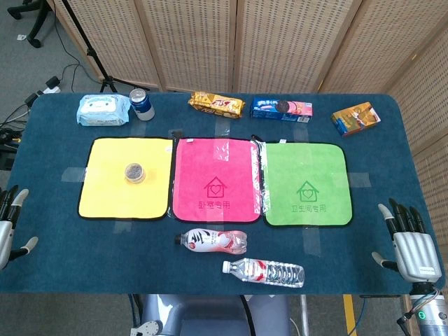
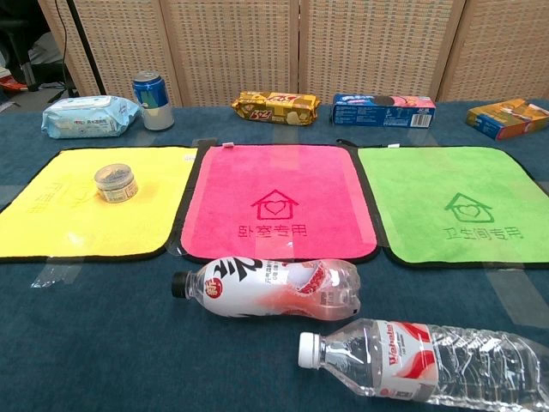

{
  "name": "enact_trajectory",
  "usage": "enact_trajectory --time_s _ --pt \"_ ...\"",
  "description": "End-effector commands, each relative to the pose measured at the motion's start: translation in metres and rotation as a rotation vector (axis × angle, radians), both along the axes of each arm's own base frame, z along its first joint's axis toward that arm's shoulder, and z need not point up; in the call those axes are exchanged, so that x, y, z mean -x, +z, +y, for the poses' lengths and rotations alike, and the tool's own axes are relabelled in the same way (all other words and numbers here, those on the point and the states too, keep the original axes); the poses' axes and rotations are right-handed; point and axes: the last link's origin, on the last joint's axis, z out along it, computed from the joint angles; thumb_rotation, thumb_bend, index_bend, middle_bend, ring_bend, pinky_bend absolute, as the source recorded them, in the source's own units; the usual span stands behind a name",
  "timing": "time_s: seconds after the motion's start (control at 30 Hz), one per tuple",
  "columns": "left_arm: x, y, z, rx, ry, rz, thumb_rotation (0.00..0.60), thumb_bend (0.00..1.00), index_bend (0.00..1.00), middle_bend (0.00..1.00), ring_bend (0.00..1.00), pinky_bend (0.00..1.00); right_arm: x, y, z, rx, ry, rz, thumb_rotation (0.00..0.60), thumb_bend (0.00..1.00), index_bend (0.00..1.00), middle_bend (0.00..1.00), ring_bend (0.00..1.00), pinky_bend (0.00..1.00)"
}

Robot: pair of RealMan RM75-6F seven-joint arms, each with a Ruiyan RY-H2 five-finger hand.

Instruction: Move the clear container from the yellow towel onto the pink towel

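A small round clear container stands upright on the yellow towel. The pink towel lies just to its right with nothing on it. My left hand hangs off the table's left front edge, fingers apart, holding nothing. Off the right front corner my right hand is likewise spread and holding nothing. Both hands are far from the container and appear only in the head view.
A green towel lies right of the pink one. Two plastic bottles lie near the front edge. Along the back stand a wipes pack, a blue can, and snack packs.
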Motion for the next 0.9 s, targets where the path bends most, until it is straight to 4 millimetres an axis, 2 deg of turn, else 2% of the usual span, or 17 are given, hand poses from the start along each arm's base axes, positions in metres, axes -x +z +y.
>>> enact_trajectory --time_s 0.03,0.17,0.27,0.47,0.7,0.73,0.9 --pt "0.001 -0.001 0.000 0.003 0.011 -0.015 0.600 0.19 0.00 0.00 0.00 0.00 0.001 0.001 0.001 0.003 -0.003 -0.004 0.600 0.10 0.03 0.00 0.00 0.00" --pt "0.000 -0.006 0.001 0.052 0.046 -0.096 0.600 0.19 0.00 0.00 0.00 0.00 0.002 0.002 0.001 0.001 -0.011 -0.004 0.600 0.10 0.03 0.00 0.00 0.00" --pt "-0.005 -0.009 0.003 0.077 0.063 -0.220 0.600 0.20 0.00 0.00 0.00 0.00 0.001 0.002 0.001 0.008 -0.006 -0.005 0.600 0.11 0.03 0.00 0.00 0.00" --pt "-0.015 -0.016 0.012 0.183 0.167 -0.604 0.600 0.17 0.00 0.00 0.00 0.00 0.002 0.000 0.001 0.000 -0.011 -0.001 0.600 0.11 0.03 0.00 0.00 0.00" --pt "-0.014 -0.012 0.041 0.233 0.307 -0.975 0.600 0.17 0.00 0.00 0.00 0.00 0.000 -0.002 0.001 0.011 -0.008 0.007 0.600 0.12 0.03 0.00 0.00 0.00" --pt "-0.015 -0.014 0.051 0.209 0.360 -1.125 0.600 0.17 0.00 0.00 0.00 0.00 0.000 -0.002 0.001 0.008 -0.010 0.008 0.600 0.12 0.03 0.00 0.00 0.00" --pt "-0.006 -0.006 0.077 0.208 0.450 -1.275 0.600 0.17 0.00 0.00 0.00 0.00 0.001 -0.003 0.000 0.006 -0.012 0.005 0.600 0.12 0.03 0.00 0.00 0.00"
